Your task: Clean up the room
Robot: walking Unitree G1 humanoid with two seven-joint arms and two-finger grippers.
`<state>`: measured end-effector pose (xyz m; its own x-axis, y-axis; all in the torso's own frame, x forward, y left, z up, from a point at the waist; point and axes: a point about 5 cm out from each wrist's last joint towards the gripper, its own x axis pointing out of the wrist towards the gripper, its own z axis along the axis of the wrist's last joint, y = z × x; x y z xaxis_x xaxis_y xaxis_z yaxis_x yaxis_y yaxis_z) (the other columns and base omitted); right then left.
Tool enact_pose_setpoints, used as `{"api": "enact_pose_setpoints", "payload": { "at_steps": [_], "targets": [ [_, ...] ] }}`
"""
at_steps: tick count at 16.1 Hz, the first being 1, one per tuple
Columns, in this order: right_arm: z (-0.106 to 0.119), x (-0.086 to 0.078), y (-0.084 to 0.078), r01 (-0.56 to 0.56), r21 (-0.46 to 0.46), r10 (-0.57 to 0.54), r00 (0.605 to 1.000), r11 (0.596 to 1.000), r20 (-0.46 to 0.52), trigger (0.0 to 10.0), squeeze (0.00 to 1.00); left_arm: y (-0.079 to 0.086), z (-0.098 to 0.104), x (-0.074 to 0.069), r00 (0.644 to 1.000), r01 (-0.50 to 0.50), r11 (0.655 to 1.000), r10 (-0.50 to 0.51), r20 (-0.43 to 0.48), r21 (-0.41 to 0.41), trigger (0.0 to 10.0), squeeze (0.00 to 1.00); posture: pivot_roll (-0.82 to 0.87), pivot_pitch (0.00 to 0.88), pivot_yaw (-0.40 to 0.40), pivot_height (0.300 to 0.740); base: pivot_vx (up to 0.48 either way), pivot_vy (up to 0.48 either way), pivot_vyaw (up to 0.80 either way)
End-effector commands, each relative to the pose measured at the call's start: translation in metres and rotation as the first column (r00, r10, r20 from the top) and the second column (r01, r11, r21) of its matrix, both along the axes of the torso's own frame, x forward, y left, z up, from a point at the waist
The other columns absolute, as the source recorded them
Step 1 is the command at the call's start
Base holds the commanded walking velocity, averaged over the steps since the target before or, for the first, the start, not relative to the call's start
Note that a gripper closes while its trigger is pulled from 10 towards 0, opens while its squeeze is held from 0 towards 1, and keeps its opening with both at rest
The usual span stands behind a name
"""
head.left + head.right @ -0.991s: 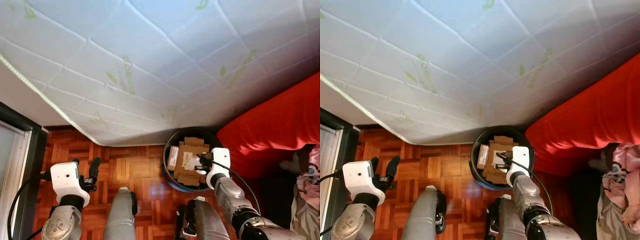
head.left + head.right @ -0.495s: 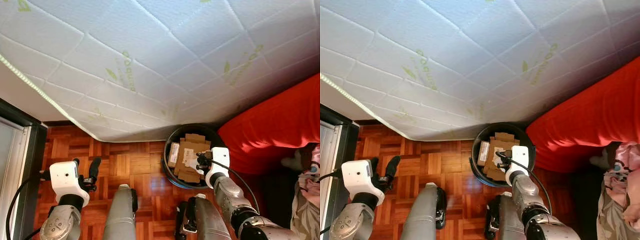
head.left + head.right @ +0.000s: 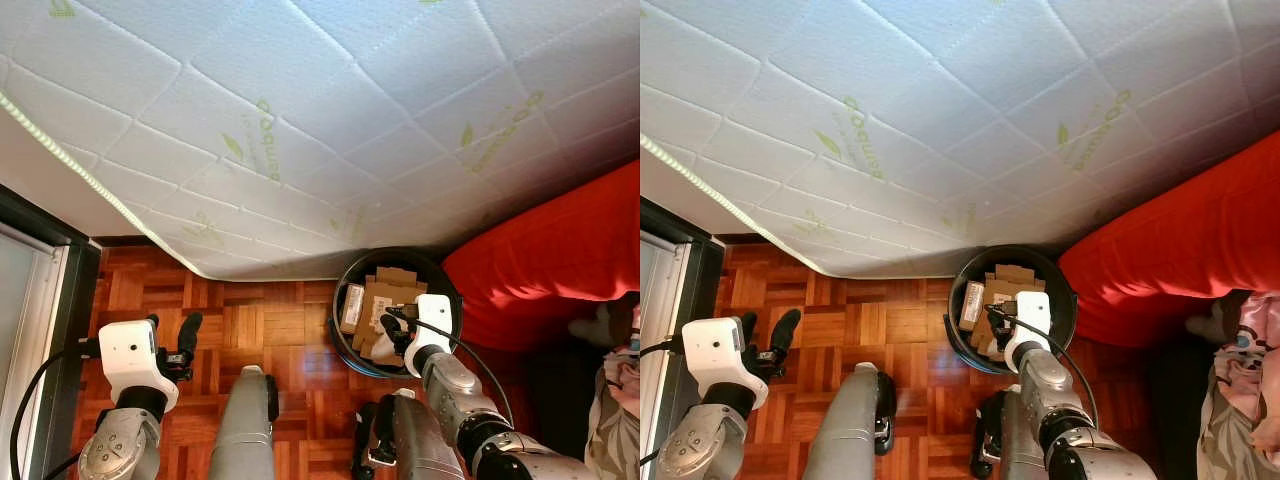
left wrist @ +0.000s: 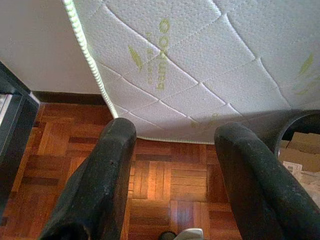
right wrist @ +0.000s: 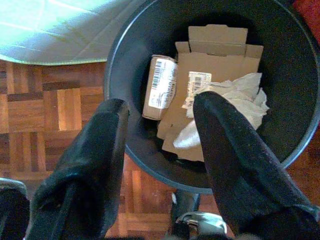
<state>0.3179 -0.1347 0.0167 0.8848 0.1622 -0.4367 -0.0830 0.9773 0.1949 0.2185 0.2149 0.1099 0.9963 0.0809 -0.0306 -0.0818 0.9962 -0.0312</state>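
A round black bin (image 3: 345, 335) stands on the parquet floor (image 3: 270, 330), tucked against the lower edge of a white quilted mattress (image 3: 300, 120) with green leaf print, and with a red blanket (image 3: 560, 260) at its 3 o'clock. Inside lie flattened brown cardboard pieces (image 5: 215, 55), a small box with a barcode label (image 5: 160, 89) at their 9 o'clock, and a crumpled white tissue (image 5: 245, 97) resting on the cardboard toward 4 o'clock. The right tool (image 5: 162, 145) hangs directly above the bin with its 2 black fingers (image 5: 230, 165) spread wide; nothing is held between them, and in the wrist view the bin's contents show through the gap. Whether a fingertip touches the tissue cannot be told. In the head views this tool (image 3: 395, 335) sits over the bin's 4 o'clock side, pointing into it. The left tool (image 3: 170, 340) is held well apart from the bin, at its 9 o'clock over bare parquet, fingers (image 4: 100, 185) likewise parted and empty, aimed toward the mattress edge. A dark door frame (image 3: 55, 300) runs along the floor's 9 o'clock side, and patterned pinkish fabric (image 3: 615, 400) lies at the bin's 4 o'clock, past the red blanket.
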Motion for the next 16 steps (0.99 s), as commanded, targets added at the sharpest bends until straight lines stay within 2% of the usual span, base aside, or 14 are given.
{"api": "enact_pose_setpoints", "payload": {
  "at_steps": [1,5,6,8,9,12,14,15,16],
  "targets": [
    [-0.011,-0.01,-0.007,0.025,-0.007,-0.025,0.998,1.0,-0.05,10.0,0.0,0.005,-0.014,-0.006,0.998,-0.016,1.0,0.017,-0.065,0.004,10.0,0.0,0.25,0.461,-0.029,0.667,0.0,0.0,0.0],
    [-0.012,-0.013,-0.03,0.105,0.012,-0.105,0.994,0.994,-0.023,10.0,0.0,0.019,-0.03,0.001,0.994,-0.054,0.999,0.054,-0.099,0.008,10.0,0.0,0.21,0.367,-0.035,0.667,0.0,0.0,0.0],
    [-0.013,-0.016,-0.042,0.145,0.014,-0.145,0.989,0.989,-0.014,10.0,0.0,0.022,-0.034,0.006,0.992,-0.057,0.998,0.057,-0.108,0.009,10.0,0.0,0.21,0.335,-0.034,0.667,0.0,0.0,0.0],
    [-0.018,-0.023,-0.054,0.194,0.009,-0.194,0.981,0.981,-0.021,10.0,0.0,0.026,-0.043,0.009,0.99,-0.06,0.998,0.061,-0.124,0.008,10.0,0.0,0.19,0.268,-0.023,0.667,0.0,0.0,0.0],
    [-0.025,-0.034,-0.065,0.239,0.004,-0.239,0.97,0.971,-0.036,10.0,0.0,0.031,-0.058,0.012,0.983,-0.068,0.998,0.068,-0.169,0.008,10.0,0.0,0.17,0.206,-0.013,0.667,0.0,0.0,0.0],
    [-0.036,-0.049,-0.069,0.281,0.049,-0.279,0.959,0.958,-0.05,10.0,0.0,0.035,-0.085,0.014,0.963,-0.086,0.996,0.084,-0.255,0.004,10.0,0.0,0.14,0.103,-0.002,0.667,0.0,0.0,0.0],
    [-0.044,-0.059,-0.073,0.315,0.044,-0.311,0.947,0.948,-0.084,10.0,0.0,0.039,-0.103,0.013,0.944,-0.109,0.994,0.103,-0.315,-0.002,10.0,0.0,0.14,0.04,-0.005,0.687,0.0,0.0,0.0],
    [-0.049,-0.065,-0.074,0.321,0.029,-0.315,0.942,0.947,-0.115,10.0,0.0,0.04,-0.113,0.009,0.928,-0.125,0.992,0.112,-0.356,-0.013,10.0,0.0,0.13,0.023,-0.009,0.697,0.0,0.0,0.0],
    [-0.055,-0.072,-0.074,0.316,0.004,-0.312,0.938,0.949,-0.151,10.0,0.0,0.042,-0.128,0.0,0.896,-0.15,0.989,0.13,-0.425,-0.014,10.0,0.0,0.13,0.0,-0.015,0.707,0.0,0.0,0.0]
  ]
}}
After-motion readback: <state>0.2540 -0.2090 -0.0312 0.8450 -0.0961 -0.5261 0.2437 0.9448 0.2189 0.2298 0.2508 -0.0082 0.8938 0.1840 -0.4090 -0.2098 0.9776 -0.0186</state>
